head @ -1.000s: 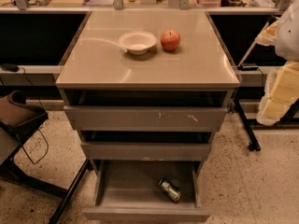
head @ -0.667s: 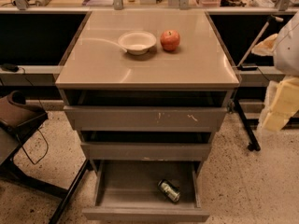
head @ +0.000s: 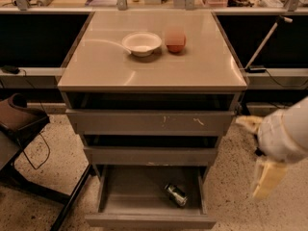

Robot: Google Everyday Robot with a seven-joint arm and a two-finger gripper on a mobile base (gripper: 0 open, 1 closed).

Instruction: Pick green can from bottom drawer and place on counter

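Observation:
The green can (head: 176,194) lies on its side in the open bottom drawer (head: 125,207), right of the drawer's middle. The counter (head: 192,71) is the glossy beige top of the grey drawer cabinet. My gripper (head: 258,150) hangs to the right of the cabinet, at the height of the middle drawer, above and to the right of the can. Its two cream fingers (head: 267,178) stand apart and hold nothing. The white wrist (head: 288,134) runs off the right edge.
A white bowl (head: 141,43) and a red apple (head: 175,41) stand at the back of the counter. The two upper drawers (head: 149,121) are slightly open. A chair (head: 19,124) and dark legs are at the left. A pole (head: 264,42) leans at the right.
My gripper has come down on the right side, from the counter's height to beside the middle drawer. The can, the bowl and the apple have not moved.

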